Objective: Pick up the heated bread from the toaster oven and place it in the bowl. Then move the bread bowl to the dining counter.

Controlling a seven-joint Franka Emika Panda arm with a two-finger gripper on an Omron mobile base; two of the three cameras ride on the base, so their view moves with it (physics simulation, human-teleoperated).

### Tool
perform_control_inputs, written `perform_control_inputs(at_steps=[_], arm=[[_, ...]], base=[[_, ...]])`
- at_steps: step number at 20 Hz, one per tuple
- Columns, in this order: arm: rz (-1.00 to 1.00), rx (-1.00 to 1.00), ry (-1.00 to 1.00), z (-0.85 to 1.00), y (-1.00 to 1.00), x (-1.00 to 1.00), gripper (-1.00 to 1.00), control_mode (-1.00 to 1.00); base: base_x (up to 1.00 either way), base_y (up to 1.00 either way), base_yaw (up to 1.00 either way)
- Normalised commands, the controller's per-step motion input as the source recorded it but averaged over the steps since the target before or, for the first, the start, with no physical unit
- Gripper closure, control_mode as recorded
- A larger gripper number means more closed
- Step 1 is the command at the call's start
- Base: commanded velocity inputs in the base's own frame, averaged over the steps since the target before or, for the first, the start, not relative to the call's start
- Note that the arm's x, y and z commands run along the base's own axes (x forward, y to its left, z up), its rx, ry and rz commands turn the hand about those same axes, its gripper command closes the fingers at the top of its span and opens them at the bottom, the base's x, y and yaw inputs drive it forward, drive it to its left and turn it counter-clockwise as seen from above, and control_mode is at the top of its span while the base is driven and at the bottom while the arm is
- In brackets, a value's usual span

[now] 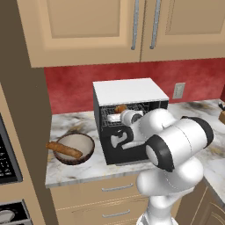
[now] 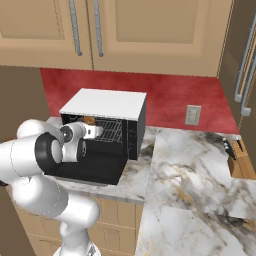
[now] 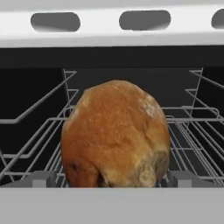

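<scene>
The step in hand looks like the first one, the pick of the bread out of the oven, with nothing yet gripped. Nearest, at the bottom of the hand view, the gripper (image 3: 112, 180) has its two grey finger tips (image 3: 41, 178) spread wide apart, one low at the left and one low at the right, flanking the base of the heated bread (image 3: 116, 135), which sits centre frame on a wire rack (image 3: 199, 144); whether the tips touch the crust I cannot tell. In the left base view the bread (image 1: 120, 108) shows as a small brown lump in the middle of the frame, inside the toaster oven (image 1: 130, 115), whose black door (image 1: 127, 154) hangs open below it. The next move, as I judge it, calls for closing squarely on the loaf's sides, then drawing it straight back clear of the rack wires and the door. Further left in that view the bowl (image 1: 74, 148) stands on the marbled counter (image 1: 66, 171), beside the oven, with a long brown baguette (image 1: 64, 150) lying across it. Count: one bun, one baguette, one bowl, one toaster oven, one wall outlet (image 1: 178, 90) on the red backsplash at the right.
</scene>
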Motion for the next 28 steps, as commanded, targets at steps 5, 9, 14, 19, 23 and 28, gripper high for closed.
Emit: perform_control_inputs(at_steps=[5,9,14,19,23,28], arm=[[0.00,0.00,0.00,0.00,0.00,0.18,-1.00,-1.00],[0.00,0.00,0.00,0.00,0.00,0.02,1.00,-1.00],[0.00,0.00,-0.03,0.00,0.00,-0.10,1.00,-1.00],[0.00,0.00,-0.02,0.00,0.00,-0.22,1.00,-1.00],[0.00,0.00,-0.12,0.02,0.00,-0.56,1.00,-1.00],[0.00,0.00,-0.14,0.17,0.00,-0.82,1.00,-1.00]], base=[[0.00,0.00,0.00],[0.00,0.00,0.00],[0.00,0.00,0.00],[0.00,0.00,0.00],[0.00,0.00,0.00],[0.00,0.00,0.00]])
